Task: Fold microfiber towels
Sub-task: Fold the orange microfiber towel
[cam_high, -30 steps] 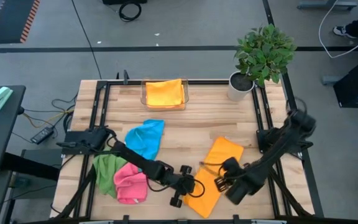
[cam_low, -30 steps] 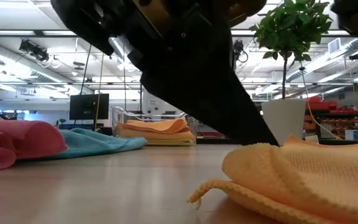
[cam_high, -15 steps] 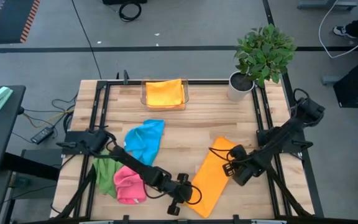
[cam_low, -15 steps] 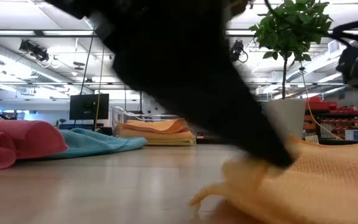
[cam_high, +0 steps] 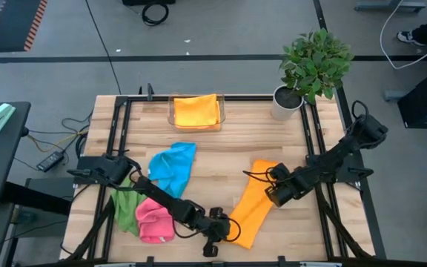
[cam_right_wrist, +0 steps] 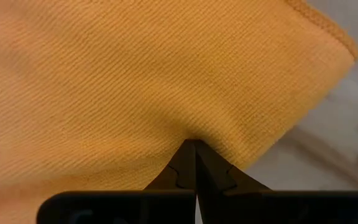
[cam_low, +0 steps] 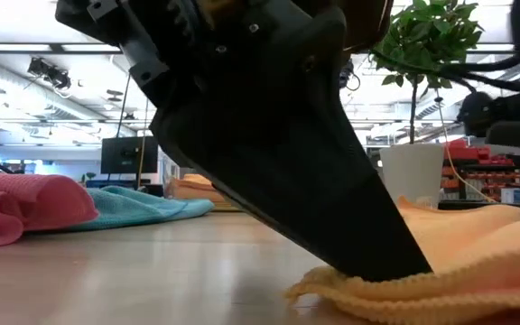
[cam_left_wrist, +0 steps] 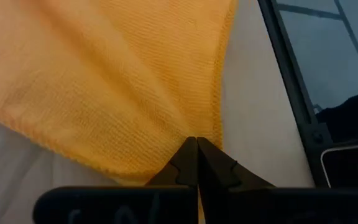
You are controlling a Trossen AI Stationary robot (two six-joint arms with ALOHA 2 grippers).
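Orange microfiber towel (cam_high: 252, 210) lies stretched diagonally in the lower centre-right of the high view, on the wooden table (cam_high: 228, 152). Left gripper (cam_high: 224, 228), at the lower centre, has its fingers pressed together on the towel's lower end; the left wrist view shows the cloth (cam_left_wrist: 104, 81) pinched at the fingertips. Right gripper (cam_high: 273, 189), at centre right, presses its closed tips on the towel's upper end from above, holding no fabric. Blue towel (cam_high: 173, 166) lies crumpled left of centre; pink towel (cam_high: 156, 218) and green towel (cam_high: 127, 205) sit bunched together at the lower left. Another orange towel (cam_high: 196, 110) rests folded in the clear tray (cam_high: 171, 119) at the upper centre. Potted plant (cam_high: 310, 65) stands at the upper right.
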